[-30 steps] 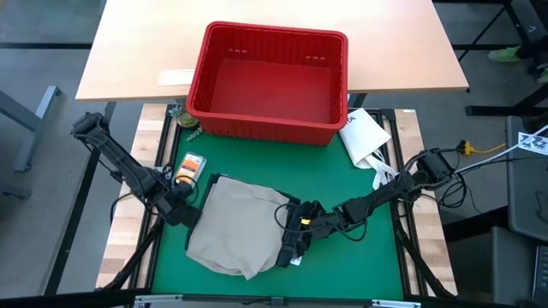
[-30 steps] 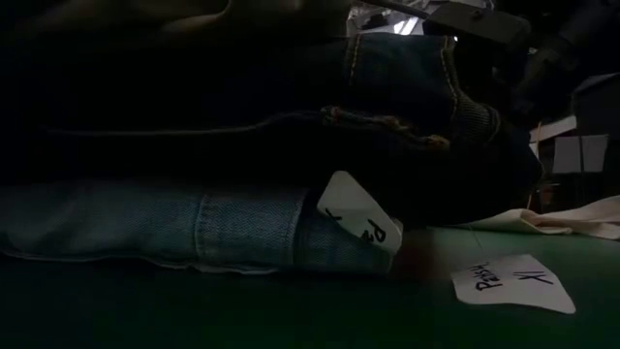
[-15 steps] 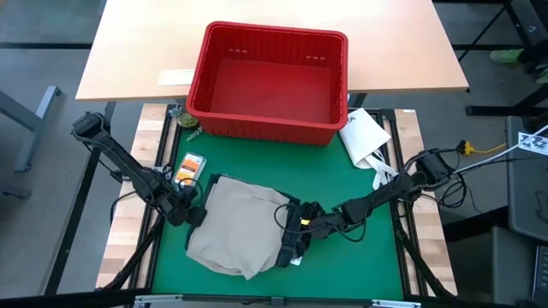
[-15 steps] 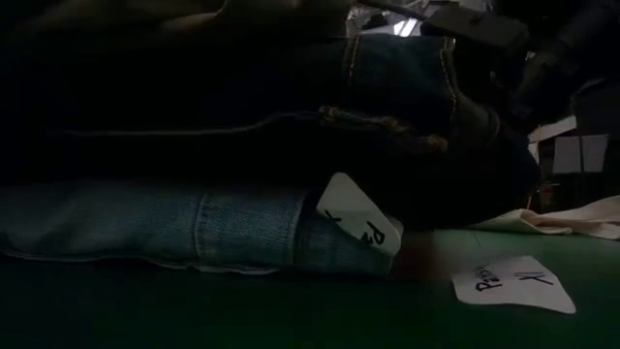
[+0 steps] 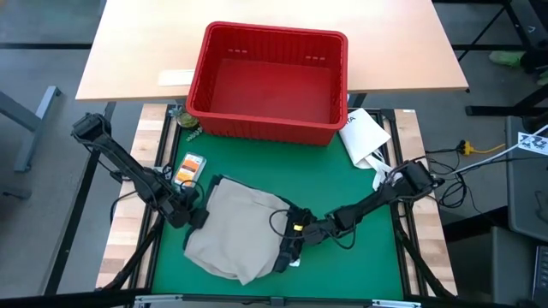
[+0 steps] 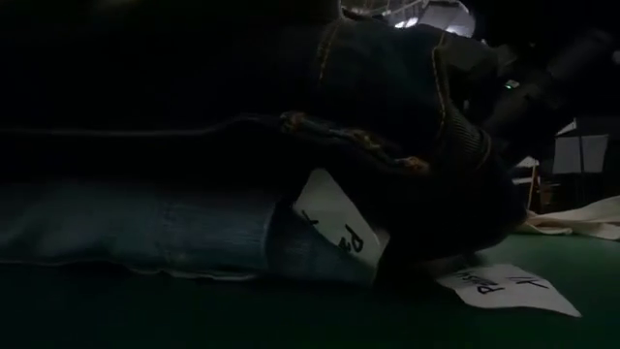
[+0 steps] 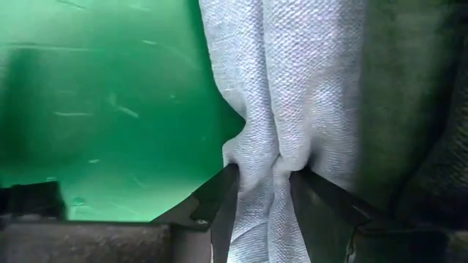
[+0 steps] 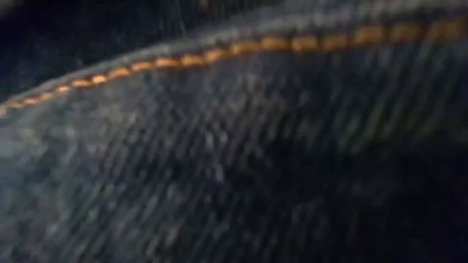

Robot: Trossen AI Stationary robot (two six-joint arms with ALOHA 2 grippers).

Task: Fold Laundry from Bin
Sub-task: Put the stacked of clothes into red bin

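Observation:
Folded tan trousers lie on top of a stack on the green mat. In the low view the stack shows dark denim jeans over a light blue garment, which rests on the mat. My left gripper is at the stack's left edge, shut on light cloth. My right gripper is down at the stack's right edge, against the dark denim, which fills its wrist view. The red bin stands at the far side with nothing showing inside. My left gripper pinches a bunched fold of the light cloth's edge between its two fingers. It comes slanting down from the table's left. The cloth runs on away from the fingers onto the stack, with the green mat beside it.
A white packet lies right of the bin, and a small orange packet lies left of the stack. One white paper tag sticks out of the stack; another lies on the mat. A wooden table stands beyond the bin.
My right gripper has gone down and toward the table's near edge along the stack's right side. The dark denim's right end has been carried with it and bulges lower, partly over the loose tag. My left gripper has sunk a little, still shut on the cloth.

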